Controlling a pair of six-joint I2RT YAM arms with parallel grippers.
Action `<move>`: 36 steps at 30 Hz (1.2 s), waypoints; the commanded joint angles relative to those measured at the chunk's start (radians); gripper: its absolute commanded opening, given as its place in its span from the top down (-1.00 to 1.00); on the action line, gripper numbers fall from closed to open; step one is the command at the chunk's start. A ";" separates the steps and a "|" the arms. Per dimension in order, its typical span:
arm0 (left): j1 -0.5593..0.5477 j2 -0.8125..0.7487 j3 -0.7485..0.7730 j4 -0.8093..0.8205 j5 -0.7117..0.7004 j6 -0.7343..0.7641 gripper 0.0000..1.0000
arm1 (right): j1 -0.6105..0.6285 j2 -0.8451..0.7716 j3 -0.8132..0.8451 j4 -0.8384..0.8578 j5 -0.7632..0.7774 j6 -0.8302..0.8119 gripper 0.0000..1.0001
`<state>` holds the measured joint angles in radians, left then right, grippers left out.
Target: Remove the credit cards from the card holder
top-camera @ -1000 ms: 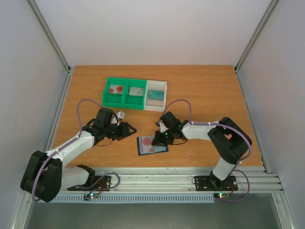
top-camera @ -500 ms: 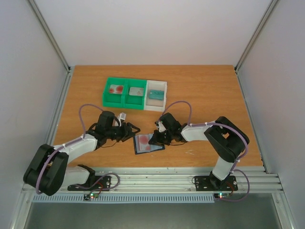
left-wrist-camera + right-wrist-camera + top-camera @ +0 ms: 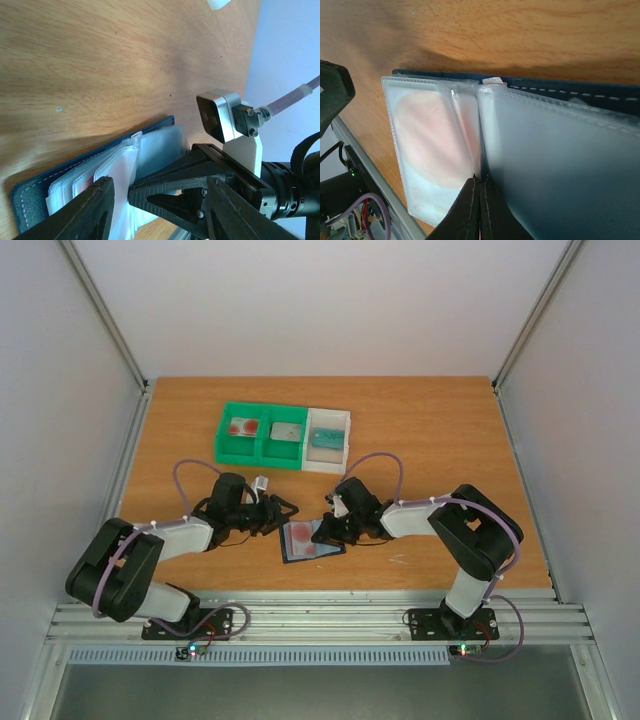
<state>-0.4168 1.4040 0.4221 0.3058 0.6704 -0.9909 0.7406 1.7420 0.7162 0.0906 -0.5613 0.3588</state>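
The card holder lies open on the table between my two arms, its blue-grey sleeves fanned out. Credit cards with red blotches sit inside the clear sleeves; one shows large in the right wrist view. My right gripper is shut, and its tips press into the fold between two sleeves. My left gripper stands open just left of the holder's edge. In its own view its fingers straddle the right gripper's black fingers, nothing gripped.
A green-and-white compartment tray stands at the back, with a red-blotched card in its left bin and flat items in the others. The table's metal front rail runs close in front of the holder.
The left arm swung right until its open gripper reached the holder's left edge. The right gripper closed and settled on the holder, which shifted slightly left and turned.
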 commanded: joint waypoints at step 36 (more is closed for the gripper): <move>-0.130 0.046 0.071 0.029 -0.006 -0.033 -0.01 | 0.005 -0.046 -0.025 -0.024 0.064 -0.013 0.78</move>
<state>-0.5251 1.4719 0.4541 0.3038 0.6682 -1.0119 0.7406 1.7317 0.7109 0.0975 -0.5529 0.3599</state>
